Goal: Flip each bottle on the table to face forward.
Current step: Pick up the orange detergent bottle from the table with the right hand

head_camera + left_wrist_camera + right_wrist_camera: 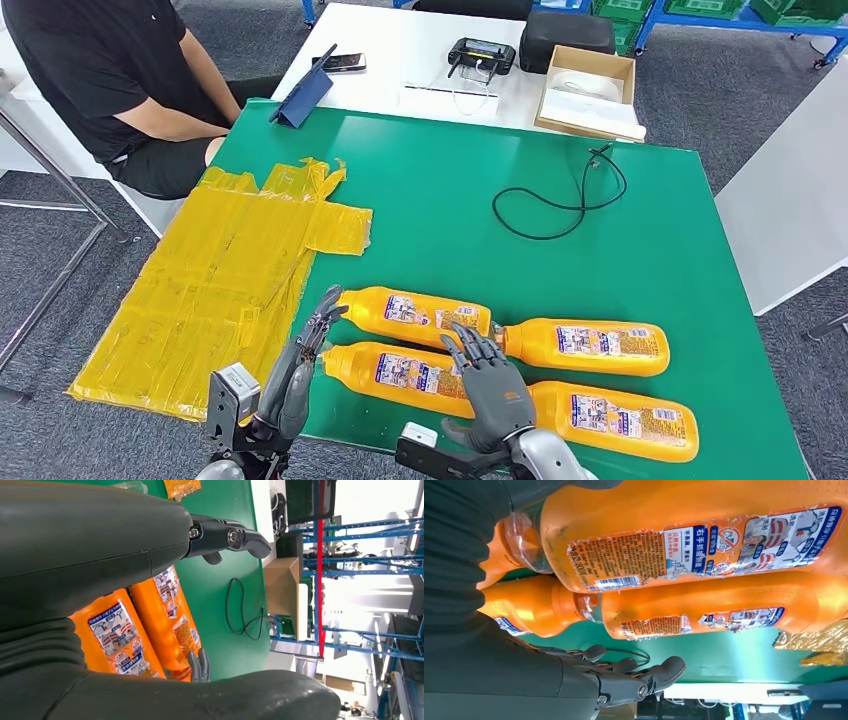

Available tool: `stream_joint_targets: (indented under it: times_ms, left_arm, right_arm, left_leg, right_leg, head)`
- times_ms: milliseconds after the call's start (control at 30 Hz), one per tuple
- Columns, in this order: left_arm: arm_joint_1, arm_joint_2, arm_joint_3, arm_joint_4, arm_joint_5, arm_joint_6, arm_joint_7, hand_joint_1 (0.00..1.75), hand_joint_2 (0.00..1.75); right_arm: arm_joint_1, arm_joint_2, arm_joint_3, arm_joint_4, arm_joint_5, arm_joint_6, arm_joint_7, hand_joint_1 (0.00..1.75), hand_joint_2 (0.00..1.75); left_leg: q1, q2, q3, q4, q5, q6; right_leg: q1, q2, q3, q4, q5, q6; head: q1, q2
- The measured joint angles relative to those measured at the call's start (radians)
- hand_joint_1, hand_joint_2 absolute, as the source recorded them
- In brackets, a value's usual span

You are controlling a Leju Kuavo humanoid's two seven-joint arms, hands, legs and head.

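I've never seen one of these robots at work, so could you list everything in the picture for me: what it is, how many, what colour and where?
Bottles: four, orange with labels, lying on their sides at the near end of the green table.
Green table: one, in the middle.
Yellow sheet: one, crumpled, over the table's left edge.
Cable: one, black, looped on the far right of the green table.
White table: one, behind the green one.
Cardboard box, phone, tablet, black controller: one each, on the white table.
Person: one, in black, seated at far left.
Left hand: beside the bottle caps, holding nothing.
Right hand: over the near bottles.
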Motion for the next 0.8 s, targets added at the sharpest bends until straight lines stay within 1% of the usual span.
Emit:
stream_joint_targets:
  times_ms: [267,433,700,733,767,800]
  left_arm:
    - [-0.008,0.004,-0.001,0.011,0.0,-0.006,-0.001,0.0,0.0]
    - [-0.018,0.006,-0.004,0.015,0.0,-0.006,-0.002,0.0,0.0]
    - [-0.029,0.007,-0.028,0.016,0.005,-0.006,-0.002,0.0,0.0]
    - [-0.03,0.007,-0.03,0.016,0.005,-0.006,-0.002,0.0,0.0]
    - [-0.03,0.008,-0.033,0.016,0.005,-0.007,-0.002,0.0,0.0]
    - [-0.032,0.008,-0.035,0.016,0.005,-0.007,-0.001,0.0,0.0]
  right_arm:
    - [-0.038,0.026,0.0,0.06,-0.034,0.031,-0.016,0.0,1.75]
    - [-0.06,0.033,0.004,0.103,-0.043,0.046,-0.018,0.0,1.75]
    - [-0.122,0.037,0.022,0.205,-0.035,0.065,-0.028,0.0,1.75]
    - [-0.127,0.038,0.024,0.212,-0.033,0.065,-0.029,0.07,1.75]
    - [-0.13,0.04,0.026,0.219,-0.029,0.066,-0.028,0.41,1.75]
    - [-0.132,0.043,0.03,0.227,-0.025,0.07,-0.027,0.82,1.75]
  left_leg:
    - [0.0,0.0,0.0,0.0,0.0,0.0]
    - [0.0,0.0,0.0,0.0,0.0,0.0]
    - [0.0,0.0,0.0,0.0,0.0,0.0]
    - [0.0,0.0,0.0,0.0,0.0,0.0]
    - [0.0,0.0,0.0,0.0,0.0,0.0]
    - [0.0,0.0,0.001,0.0,0.0,0.0]
  right_leg:
    - [0.0,0.0,0.0,0.0,0.0,0.0]
    - [0.0,0.0,0.0,0.0,0.0,0.0]
    - [0.0,0.0,0.0,0.0,0.0,0.0]
    - [0.0,0.0,0.0,0.0,0.0,0.0]
    - [0.0,0.0,0.0,0.0,0.0,0.0]
    - [0.0,0.0,0.0,0.0,0.0,0.0]
  head:
    - [0.0,0.0]
    - [0.0,0.0]
    - [0.0,0.0]
    - [0.0,0.0]
    - [0.0,0.0]
    - [0.0,0.0]
